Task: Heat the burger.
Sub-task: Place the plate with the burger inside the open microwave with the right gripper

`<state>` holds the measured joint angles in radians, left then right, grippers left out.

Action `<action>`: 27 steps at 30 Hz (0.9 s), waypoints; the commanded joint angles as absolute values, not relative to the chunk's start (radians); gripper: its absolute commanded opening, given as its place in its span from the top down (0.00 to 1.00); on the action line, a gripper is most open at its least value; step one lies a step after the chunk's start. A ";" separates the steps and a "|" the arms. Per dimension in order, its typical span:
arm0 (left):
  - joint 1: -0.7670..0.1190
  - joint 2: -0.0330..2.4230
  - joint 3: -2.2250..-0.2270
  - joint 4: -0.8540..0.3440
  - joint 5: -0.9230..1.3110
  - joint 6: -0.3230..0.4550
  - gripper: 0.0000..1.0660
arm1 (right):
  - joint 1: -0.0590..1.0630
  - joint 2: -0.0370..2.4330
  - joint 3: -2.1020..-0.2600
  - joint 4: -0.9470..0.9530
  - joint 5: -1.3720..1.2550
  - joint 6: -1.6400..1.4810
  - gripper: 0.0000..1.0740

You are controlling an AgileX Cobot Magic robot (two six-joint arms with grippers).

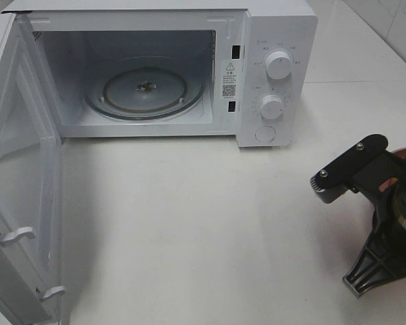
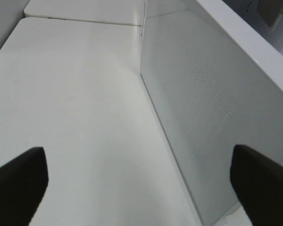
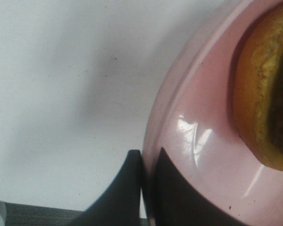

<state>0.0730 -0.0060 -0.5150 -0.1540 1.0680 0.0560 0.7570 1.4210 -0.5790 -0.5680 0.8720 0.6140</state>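
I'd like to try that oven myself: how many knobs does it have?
2. On the front panel of the microwave: the upper knob and, beneath it, the lower knob. A flat round button sits under them. None looks hidden.

Burger (image 3: 259,89) and pink plate (image 3: 203,160) only partly within the right wrist view.
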 commanded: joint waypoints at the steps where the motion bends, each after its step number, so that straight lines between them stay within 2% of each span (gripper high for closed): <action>1: 0.075 -0.023 -0.516 -0.159 1.070 0.057 0.08 | 0.844 1.408 -0.578 -0.612 0.924 0.628 1.00; 4: 0.075 -0.023 -0.516 -0.159 1.070 0.057 0.08 | 0.864 1.408 -0.578 -0.611 0.928 0.628 1.00; 12: 0.075 -0.023 -0.516 -0.159 1.070 0.057 0.08 | 1.000 1.408 -0.578 -0.590 0.939 0.628 1.00; 14: 0.075 -0.023 -0.516 -0.159 1.070 0.057 0.08 | 1.082 1.408 -0.578 -0.589 0.942 0.629 1.00; 17: 0.075 -0.023 -0.516 -0.159 1.070 0.057 0.08 | 1.098 1.408 -0.578 -0.588 0.944 0.629 1.00; 20: 0.075 -0.023 -0.516 -0.159 1.070 0.057 0.08 | 1.187 1.408 -0.578 -0.589 0.969 0.625 1.00; 27: 0.075 -0.023 -0.516 -0.159 1.070 0.057 0.08 | 1.252 1.408 -0.578 -0.601 0.961 0.580 1.00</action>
